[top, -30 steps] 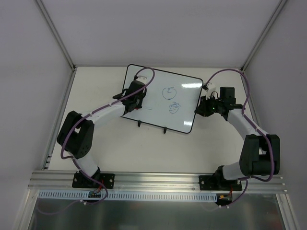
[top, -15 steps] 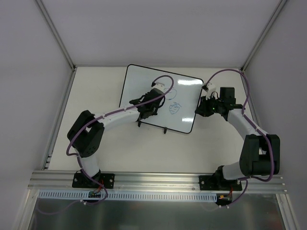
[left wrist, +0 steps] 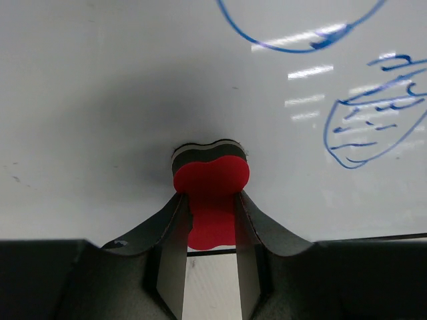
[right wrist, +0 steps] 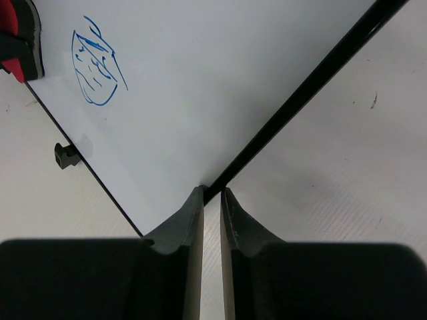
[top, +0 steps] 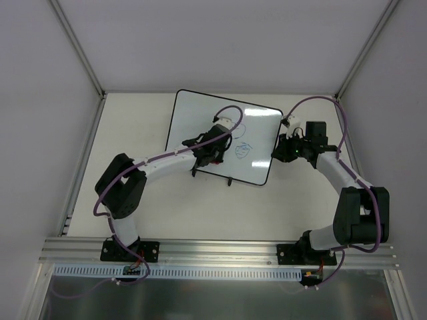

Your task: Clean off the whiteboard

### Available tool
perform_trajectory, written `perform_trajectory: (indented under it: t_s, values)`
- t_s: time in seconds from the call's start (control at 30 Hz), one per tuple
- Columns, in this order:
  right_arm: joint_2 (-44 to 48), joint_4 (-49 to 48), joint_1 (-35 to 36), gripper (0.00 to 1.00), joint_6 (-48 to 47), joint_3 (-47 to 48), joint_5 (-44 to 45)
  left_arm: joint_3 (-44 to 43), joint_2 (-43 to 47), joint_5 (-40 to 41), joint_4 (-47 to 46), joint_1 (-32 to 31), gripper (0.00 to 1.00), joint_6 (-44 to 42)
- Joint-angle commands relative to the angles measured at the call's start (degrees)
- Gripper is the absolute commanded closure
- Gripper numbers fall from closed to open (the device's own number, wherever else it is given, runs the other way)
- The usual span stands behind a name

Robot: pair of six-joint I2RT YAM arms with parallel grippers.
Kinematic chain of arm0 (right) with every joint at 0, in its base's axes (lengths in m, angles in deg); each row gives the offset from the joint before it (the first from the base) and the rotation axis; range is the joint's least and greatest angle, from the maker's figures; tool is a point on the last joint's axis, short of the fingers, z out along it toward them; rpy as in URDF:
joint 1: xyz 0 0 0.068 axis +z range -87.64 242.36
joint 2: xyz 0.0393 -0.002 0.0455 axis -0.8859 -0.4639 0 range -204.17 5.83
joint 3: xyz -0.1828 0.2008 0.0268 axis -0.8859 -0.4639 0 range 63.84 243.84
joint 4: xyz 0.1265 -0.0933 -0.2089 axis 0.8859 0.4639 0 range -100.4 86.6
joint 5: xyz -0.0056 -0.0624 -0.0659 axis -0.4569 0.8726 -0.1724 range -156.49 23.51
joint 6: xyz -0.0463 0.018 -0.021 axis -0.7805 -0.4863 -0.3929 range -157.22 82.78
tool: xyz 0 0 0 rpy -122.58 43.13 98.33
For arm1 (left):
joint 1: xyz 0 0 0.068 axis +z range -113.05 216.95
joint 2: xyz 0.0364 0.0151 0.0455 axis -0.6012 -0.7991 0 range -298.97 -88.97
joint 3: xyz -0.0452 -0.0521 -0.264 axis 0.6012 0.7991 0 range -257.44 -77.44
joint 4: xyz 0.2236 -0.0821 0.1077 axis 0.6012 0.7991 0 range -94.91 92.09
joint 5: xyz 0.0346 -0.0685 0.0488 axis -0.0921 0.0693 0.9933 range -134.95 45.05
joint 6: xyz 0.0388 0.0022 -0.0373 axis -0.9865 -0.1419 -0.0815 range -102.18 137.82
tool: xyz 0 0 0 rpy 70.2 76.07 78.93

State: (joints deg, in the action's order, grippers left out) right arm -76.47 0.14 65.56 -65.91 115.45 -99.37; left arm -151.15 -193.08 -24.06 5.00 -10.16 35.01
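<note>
The glossy white whiteboard (top: 193,120), rounded at its corners, was seen at the far middle of the matte table (top: 133,200), between the two grippers. Its thin black frame was pinched at the right edge by the right gripper (right wrist: 211,193). The left gripper (left wrist: 209,200) was held over its near middle, jaws clamped on a red bone-shaped eraser (left wrist: 211,175) pressed to the surface, near blue marker doodles (left wrist: 373,120).
</note>
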Motion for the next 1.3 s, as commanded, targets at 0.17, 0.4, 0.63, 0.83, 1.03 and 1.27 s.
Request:
perform_trajectory:
  t_s: [0.17,0.4,0.63,0.83,1.03,1.27]
  values:
    - [0.74,0.09,0.58,0.92,-2.43,-1.34,1.16,5.24,5.76,3.28,-0.33,13.18,1.0,-2.06]
    - [0.65,0.0,0.58,0.92,-2.34,-1.17,0.98,6.48,7.44,3.81,-0.33,18.19,1.0,-4.62]
    - [0.92,0.0,0.49,0.92,-2.25,-1.25,0.8,4.02,6.56,-0.13,-0.59,18.64,1.0,-2.78]
    - [0.92,-0.09,0.49,0.92,-2.16,-1.08,0.63,-1.08,3.93,-0.58,-0.51,11.53,1.0,-2.95]
    - [1.0,-0.26,0.67,0.92,-1.99,-1.08,0.63,-5.65,-0.73,-1.81,-0.42,4.94,1.0,-1.99]
    - [1.36,-0.17,0.84,0.92,-1.99,-1.17,0.63,-10.74,-5.22,-2.43,-0.42,-0.6,1.0,-2.78]
